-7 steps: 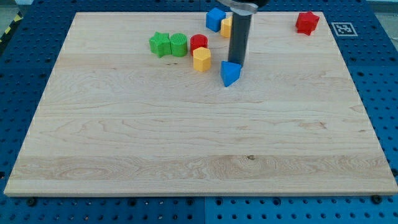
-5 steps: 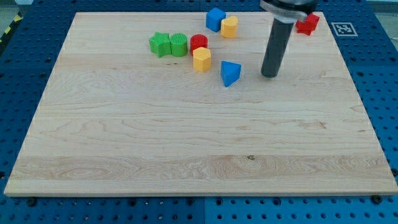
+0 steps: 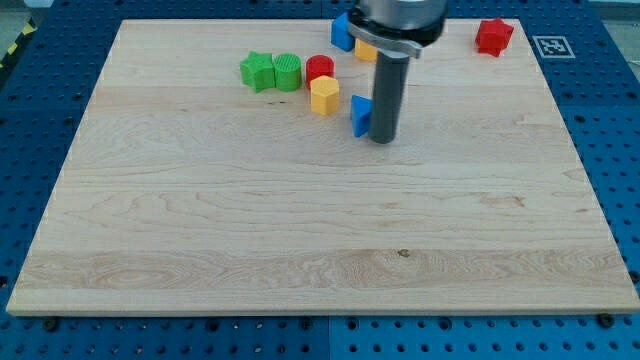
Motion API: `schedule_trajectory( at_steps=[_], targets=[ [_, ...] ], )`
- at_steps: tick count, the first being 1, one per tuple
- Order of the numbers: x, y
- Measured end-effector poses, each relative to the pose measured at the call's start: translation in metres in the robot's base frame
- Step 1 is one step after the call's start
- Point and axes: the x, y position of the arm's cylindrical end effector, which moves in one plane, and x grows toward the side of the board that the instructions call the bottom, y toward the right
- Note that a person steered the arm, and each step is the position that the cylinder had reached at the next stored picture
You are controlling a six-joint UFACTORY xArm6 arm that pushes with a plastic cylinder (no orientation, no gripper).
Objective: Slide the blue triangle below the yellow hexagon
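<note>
The blue triangle [image 3: 359, 114] lies on the wooden board [image 3: 300, 220], to the lower right of the yellow hexagon [image 3: 324, 95]. My tip [image 3: 383, 138] is down on the board right against the triangle's right side, and the rod hides the triangle's right half. A small gap separates the triangle from the yellow hexagon.
A red round block [image 3: 319, 69] touches the yellow hexagon's top. Two green blocks [image 3: 270, 72] sit to its left. A blue cube [image 3: 343, 30] and a second yellow block [image 3: 365, 49] lie at the view's top, partly behind the arm. A red block [image 3: 493, 36] sits top right.
My tip swung from above the blue triangle out to the right, then came back left against the triangle's right side. The triangle has shifted slightly left.
</note>
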Motion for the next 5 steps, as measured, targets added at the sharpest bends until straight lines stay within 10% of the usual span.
schedule_trajectory(
  at_steps=[5],
  targets=[
    [-0.0025, 0.0390]
  ],
)
